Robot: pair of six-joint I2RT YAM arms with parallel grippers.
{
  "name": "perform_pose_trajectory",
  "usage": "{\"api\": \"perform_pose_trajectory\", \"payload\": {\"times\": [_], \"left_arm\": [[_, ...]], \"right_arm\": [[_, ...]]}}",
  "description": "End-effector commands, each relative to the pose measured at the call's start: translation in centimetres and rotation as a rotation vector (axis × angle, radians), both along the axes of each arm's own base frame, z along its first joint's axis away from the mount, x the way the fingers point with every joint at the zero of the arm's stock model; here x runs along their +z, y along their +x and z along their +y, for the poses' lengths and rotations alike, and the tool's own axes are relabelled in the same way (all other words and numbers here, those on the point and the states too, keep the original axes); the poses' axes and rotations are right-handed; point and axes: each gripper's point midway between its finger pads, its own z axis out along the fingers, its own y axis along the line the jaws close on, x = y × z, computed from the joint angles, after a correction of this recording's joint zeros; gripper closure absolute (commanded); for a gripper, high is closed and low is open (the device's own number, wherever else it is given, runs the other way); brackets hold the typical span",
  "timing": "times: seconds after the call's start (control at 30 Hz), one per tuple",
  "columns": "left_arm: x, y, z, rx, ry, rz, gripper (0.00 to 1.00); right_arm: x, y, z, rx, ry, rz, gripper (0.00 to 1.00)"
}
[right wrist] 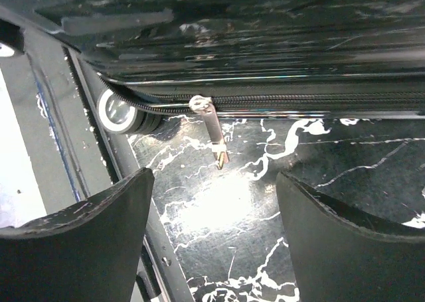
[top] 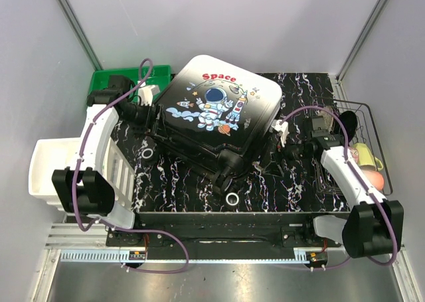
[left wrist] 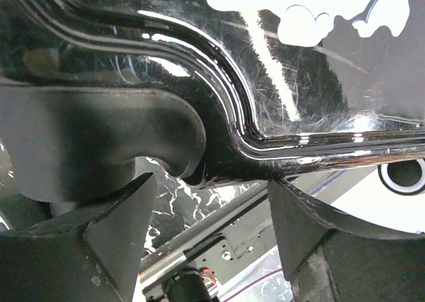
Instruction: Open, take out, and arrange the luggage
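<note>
The luggage lies flat and closed in the middle of the black marbled table, astronaut and "Space" print facing up. My left gripper is at its left edge. In the left wrist view the glossy black shell fills the top, its rim meets the tips of my left gripper, and the jaws stand open with the table and the rail at its edge showing between them. My right gripper is beside the case's right side. The right wrist view shows the closed zipper and its pull tab hanging just beyond my open right gripper.
A green bin sits at the back left and a white plastic basket at the left edge. A wire basket with cups stands on the right. White wheels show at the case's near end.
</note>
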Motion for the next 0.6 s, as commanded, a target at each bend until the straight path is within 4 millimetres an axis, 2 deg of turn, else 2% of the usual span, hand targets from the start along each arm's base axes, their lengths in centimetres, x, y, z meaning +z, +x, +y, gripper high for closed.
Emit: {"api": "perform_pose_trajectory", "payload": {"times": [0.0, 0.23, 0.3, 0.37, 0.57], "left_arm": [[1.7, 7.2, 0.6, 0.006, 0.04, -0.233, 0.27], [1.9, 8.3, 1.0, 0.012, 0.056, -0.259, 0.26], [2.0, 8.4, 1.0, 0.015, 0.058, -0.261, 0.26], [2.1, 8.4, 1.0, 0.014, 0.059, -0.264, 0.26], [2.1, 8.7, 1.0, 0.029, 0.053, -0.267, 0.24]], "right_arm": [[-0.4, 0.4, 0.9, 0.091, 0.059, -0.016, 0.17], [-1.4, 1.3, 2.8, 0.071, 0.172, 0.122, 0.23], [-1.6, 0.9, 3.3, 0.084, 0.182, 0.131, 0.24], [-1.4, 1.9, 3.6, 0.051, 0.194, 0.104, 0.25], [-2.0, 0.9, 5.1, 0.082, 0.181, 0.092, 0.32]]}}
